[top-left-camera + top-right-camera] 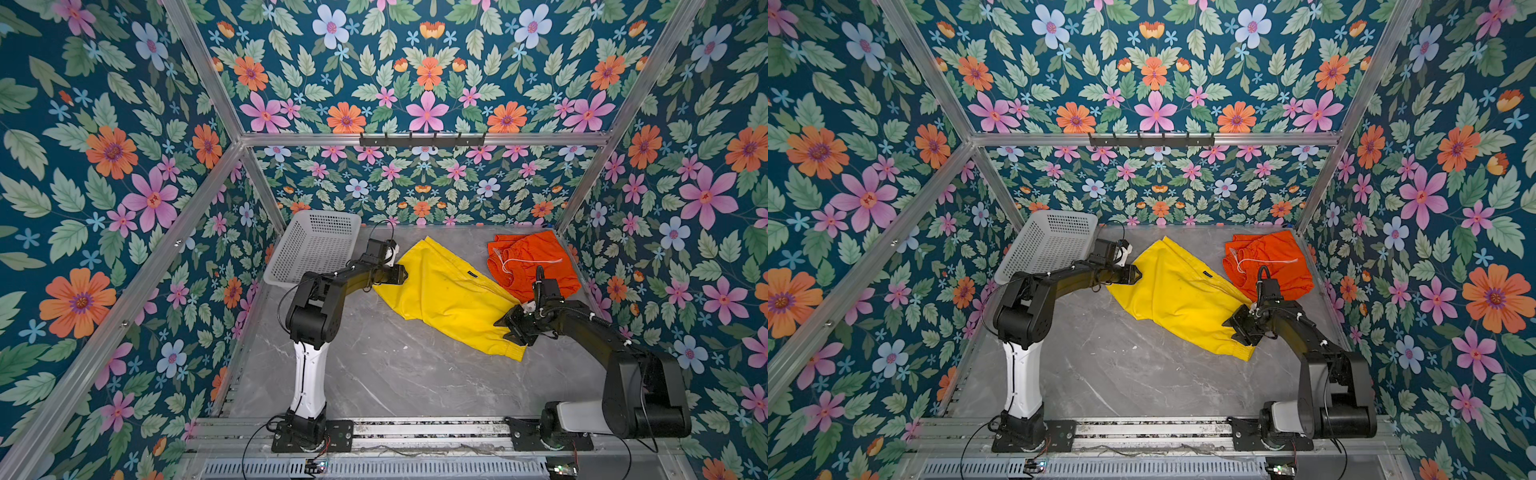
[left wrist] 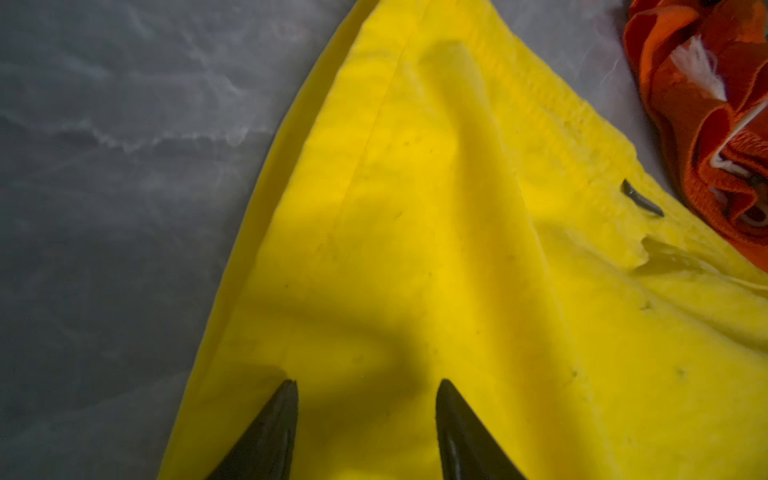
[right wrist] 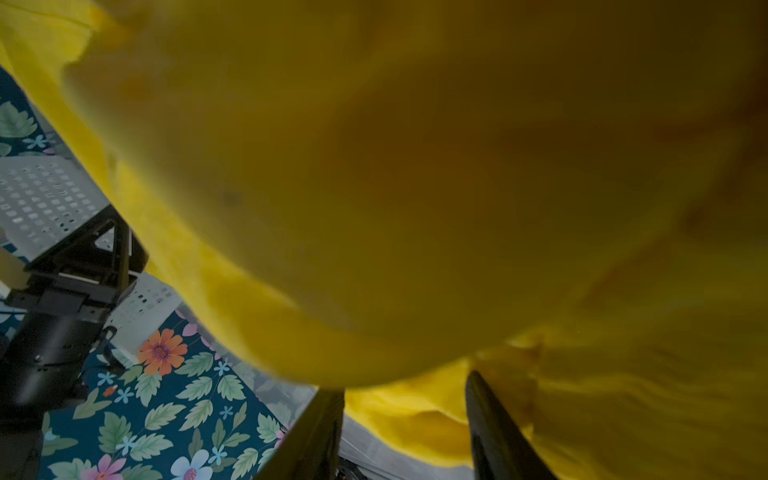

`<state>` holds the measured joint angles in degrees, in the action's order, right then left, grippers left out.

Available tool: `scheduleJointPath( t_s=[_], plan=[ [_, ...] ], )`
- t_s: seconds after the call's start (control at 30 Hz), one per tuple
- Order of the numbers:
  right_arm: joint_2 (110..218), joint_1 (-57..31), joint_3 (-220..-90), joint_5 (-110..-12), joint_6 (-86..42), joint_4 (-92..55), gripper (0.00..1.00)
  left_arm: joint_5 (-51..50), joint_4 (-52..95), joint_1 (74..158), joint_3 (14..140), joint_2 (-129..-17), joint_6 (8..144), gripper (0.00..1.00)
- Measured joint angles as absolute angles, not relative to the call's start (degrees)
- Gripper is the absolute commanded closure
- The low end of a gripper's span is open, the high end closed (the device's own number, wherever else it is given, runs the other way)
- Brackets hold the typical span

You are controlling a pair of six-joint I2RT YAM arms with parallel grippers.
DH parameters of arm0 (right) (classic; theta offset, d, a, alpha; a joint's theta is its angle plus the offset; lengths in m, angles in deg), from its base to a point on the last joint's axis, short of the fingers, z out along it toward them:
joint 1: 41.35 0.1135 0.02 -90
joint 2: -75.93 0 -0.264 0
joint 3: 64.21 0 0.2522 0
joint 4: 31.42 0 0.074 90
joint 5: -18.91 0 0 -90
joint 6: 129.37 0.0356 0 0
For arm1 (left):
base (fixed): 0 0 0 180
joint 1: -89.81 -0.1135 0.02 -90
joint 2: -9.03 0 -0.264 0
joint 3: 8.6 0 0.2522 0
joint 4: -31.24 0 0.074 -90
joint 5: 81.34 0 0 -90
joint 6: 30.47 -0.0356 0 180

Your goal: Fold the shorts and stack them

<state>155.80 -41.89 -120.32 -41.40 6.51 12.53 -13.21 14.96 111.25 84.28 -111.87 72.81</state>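
Observation:
The yellow shorts (image 1: 449,295) (image 1: 1179,291) lie spread out and slanting across the grey table, their gathered waistband (image 1: 507,351) nearest the front right. The orange shorts (image 1: 532,262) (image 1: 1271,262) sit crumpled at the back right, a white drawstring showing. My left gripper (image 1: 404,274) (image 2: 366,382) hovers open over the yellow shorts' left corner, fabric (image 2: 457,249) under both fingers. My right gripper (image 1: 505,330) (image 3: 405,399) is at the waistband end. Its jaws stand apart, and loose yellow cloth (image 3: 374,166) drapes in front of them and against one finger.
A white perforated basket (image 1: 316,245) (image 1: 1050,241) leans at the back left, just behind the left arm. Bare grey table (image 1: 395,374) stretches in front of the shorts. Floral walls close in the sides and back.

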Motion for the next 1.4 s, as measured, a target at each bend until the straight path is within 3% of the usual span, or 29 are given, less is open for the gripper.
scheduleJointPath(
  t_s=[0.3,0.57,0.73,0.9,1.1,1.4],
  plan=[
    [157.3,-42.3,-116.4,-39.7,3.9,11.4,0.52,-10.2,21.7,109.7,68.0,-102.3,76.2,0.44],
    [152.4,-42.2,-114.2,-39.3,1.0,16.2,0.52,-6.5,24.3,109.4,48.0,-86.1,82.2,0.45],
    [148.0,-42.2,-120.2,-41.0,-0.6,20.8,0.52,-3.1,17.1,109.7,38.2,-69.9,88.4,0.45],
    [146.7,-38.8,-127.8,-42.4,-0.8,21.9,0.53,-1.0,13.2,109.8,39.5,-58.7,90.6,0.43],
    [152.6,-31.1,-130.2,-42.7,-0.4,17.9,0.53,1.0,11.8,107.2,49.9,-64.6,85.8,0.48],
    [164.7,-31.3,-126.9,-42.8,1.2,11.7,0.54,-4.0,9.3,104.8,67.4,-85.3,78.4,0.52]
  ],
)
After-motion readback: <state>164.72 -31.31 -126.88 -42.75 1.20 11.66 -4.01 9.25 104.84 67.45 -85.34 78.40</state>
